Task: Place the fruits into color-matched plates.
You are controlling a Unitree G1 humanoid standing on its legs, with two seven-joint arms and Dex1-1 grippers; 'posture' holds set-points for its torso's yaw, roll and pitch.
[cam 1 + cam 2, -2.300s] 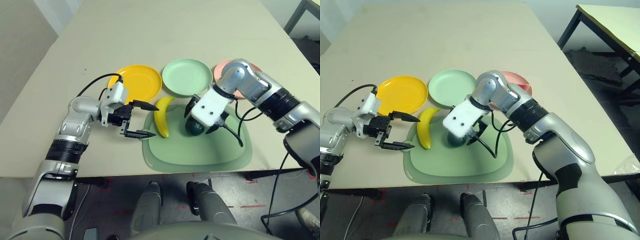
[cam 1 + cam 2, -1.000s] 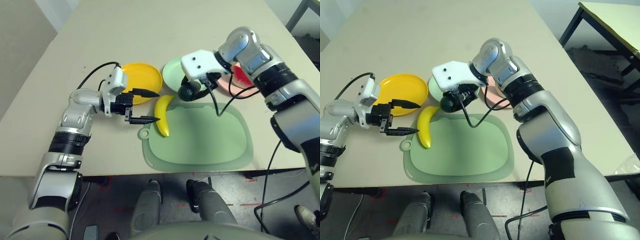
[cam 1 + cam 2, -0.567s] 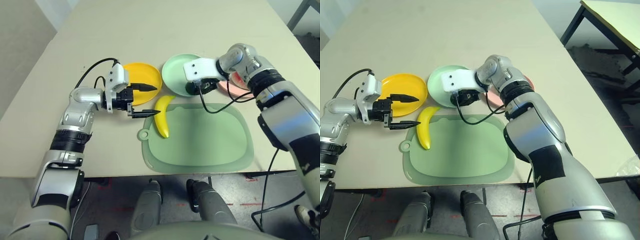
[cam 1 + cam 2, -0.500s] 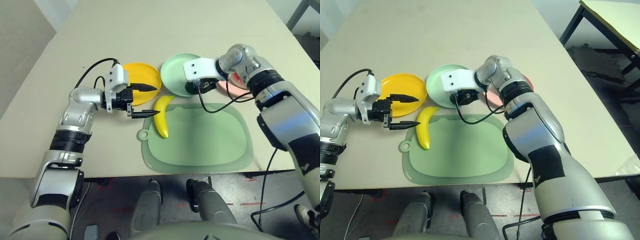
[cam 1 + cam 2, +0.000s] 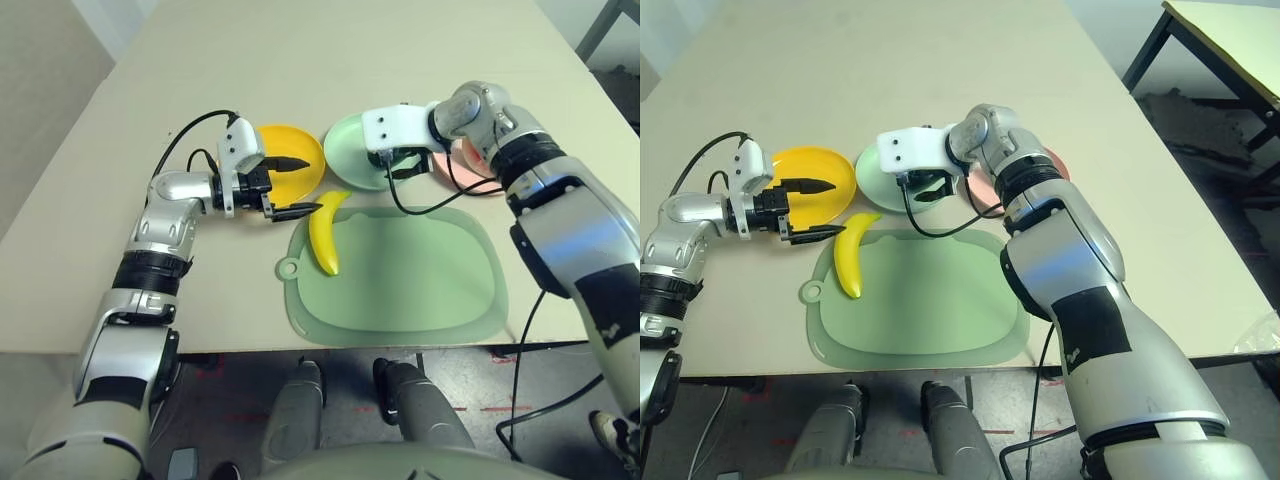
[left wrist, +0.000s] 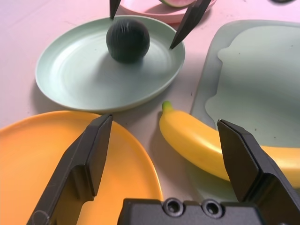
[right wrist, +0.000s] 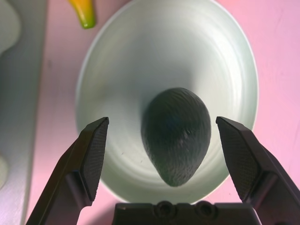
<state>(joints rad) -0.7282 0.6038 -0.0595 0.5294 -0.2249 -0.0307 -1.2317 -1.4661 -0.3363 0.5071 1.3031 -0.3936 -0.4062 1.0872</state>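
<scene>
Three round plastic plates sit in a row on the beige table beyond a large rounded green mat (image 5: 400,270). The small dark green toy avocado (image 7: 176,135) lies in the middle one, the mint green plate (image 5: 352,165), with nothing gripping it: the right gripper (image 7: 166,154) hangs over it with both black fingers spread wide, one on either side and clear of the fruit. The pale pink plate (image 5: 462,175) to the right is partly hidden behind the silver right forearm; from the left wrist view a sliver of the red watermelon wedge with green rind (image 6: 177,2) shows resting in it. The curved yellow toy banana (image 5: 325,235) lies on the mat's left edge, its green-tipped end pointing toward the mint plate. The left gripper (image 5: 290,187) is released too, fingers apart and holding nothing, poised between the yellow-orange plate (image 5: 305,165) and the banana, one finger over the plate's middle, the other just beside the banana.
</scene>
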